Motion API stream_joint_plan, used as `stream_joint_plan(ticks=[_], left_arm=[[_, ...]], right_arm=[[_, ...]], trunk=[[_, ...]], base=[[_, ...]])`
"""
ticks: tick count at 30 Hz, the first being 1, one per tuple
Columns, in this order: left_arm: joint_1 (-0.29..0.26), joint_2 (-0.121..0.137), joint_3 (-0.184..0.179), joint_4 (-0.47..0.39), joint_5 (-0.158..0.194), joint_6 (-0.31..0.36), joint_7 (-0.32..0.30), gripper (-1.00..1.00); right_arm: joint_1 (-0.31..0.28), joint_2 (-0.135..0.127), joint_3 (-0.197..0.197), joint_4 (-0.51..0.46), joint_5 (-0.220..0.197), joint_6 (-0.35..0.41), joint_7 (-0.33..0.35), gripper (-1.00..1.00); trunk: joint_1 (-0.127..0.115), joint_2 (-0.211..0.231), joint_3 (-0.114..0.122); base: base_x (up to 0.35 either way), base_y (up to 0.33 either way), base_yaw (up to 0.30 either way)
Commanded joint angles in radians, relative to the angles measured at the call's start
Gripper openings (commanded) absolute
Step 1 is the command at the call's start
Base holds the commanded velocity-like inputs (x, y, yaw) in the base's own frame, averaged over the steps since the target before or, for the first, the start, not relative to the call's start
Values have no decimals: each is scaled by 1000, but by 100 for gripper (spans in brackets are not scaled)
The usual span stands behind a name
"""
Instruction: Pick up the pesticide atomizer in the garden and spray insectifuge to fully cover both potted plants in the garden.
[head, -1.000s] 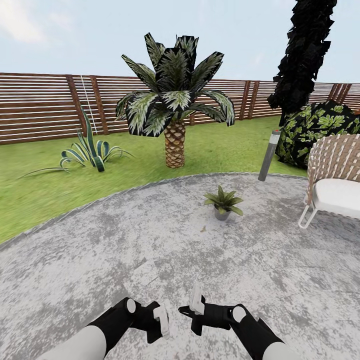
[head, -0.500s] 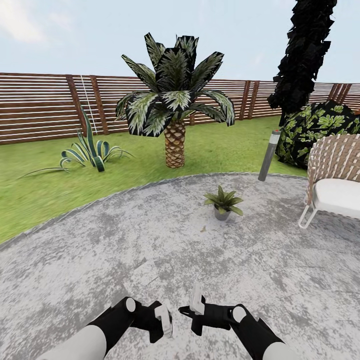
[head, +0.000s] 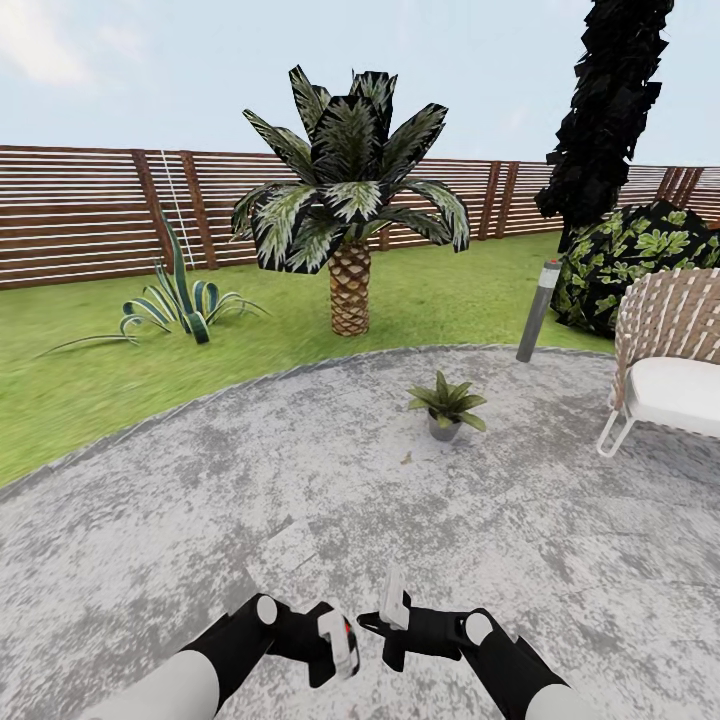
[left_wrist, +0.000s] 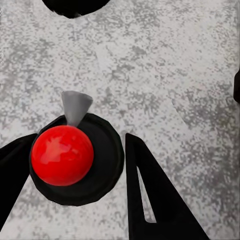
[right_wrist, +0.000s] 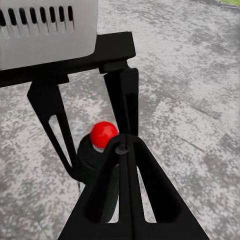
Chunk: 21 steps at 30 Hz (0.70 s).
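Observation:
My left gripper (head: 338, 645) is low at the front of the patio, shut on the pesticide atomizer (left_wrist: 105, 167). The atomizer has a dark round body with a red ball top (head: 347, 630) and a grey nozzle (left_wrist: 76, 105), and a black finger (left_wrist: 150, 195) presses each side of it. My right gripper (head: 392, 602) hangs just beside it with its fingers (right_wrist: 125, 165) shut together on nothing. One potted plant (head: 446, 402), a low green rosette in a grey pot, stands on the paved patio (head: 200, 500) well ahead of both grippers. The second potted plant is out of view.
A scaly-trunked palm (head: 350, 290) grows on the lawn beyond the patio. A spiky striped plant (head: 175, 300) is at the left before the slat fence (head: 80, 215). A white woven chair (head: 670, 365), a grey post (head: 537, 310), a bush (head: 630, 255) and a dark tree (head: 605, 100) stand at the right.
My left gripper has shifted slightly to the right and turned, so the atomizer's red top now shows in the head view. The right gripper and the plant have stayed put.

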Motion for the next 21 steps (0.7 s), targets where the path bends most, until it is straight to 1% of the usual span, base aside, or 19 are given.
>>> stream_joint_plan(ticks=[1, 13, 17, 21], left_arm=[[-1, 0, 2, -1, -7, -7, -1, -100], [-2, -1, 2, -1, -1, -10, -3, -100], [-2, -4, 2, -1, -1, -10, -3, -100], [-2, -8, 2, -1, -1, -11, -3, -100]], right_arm=[[0, 1, -1, -1, 7, -4, 0, -100], [0, 0, -2, 0, 10, -4, 0, -100], [0, 0, -2, 1, 62, -4, 0, -100], [0, 0, -4, 2, 74, -4, -1, -100]], trunk=[[0, 0, -1], [0, 0, -1], [0, 0, -1], [0, 0, -1]], base=[[0, 0, 0], [0, 0, 0], [0, 0, 0], [0, 0, 0]])
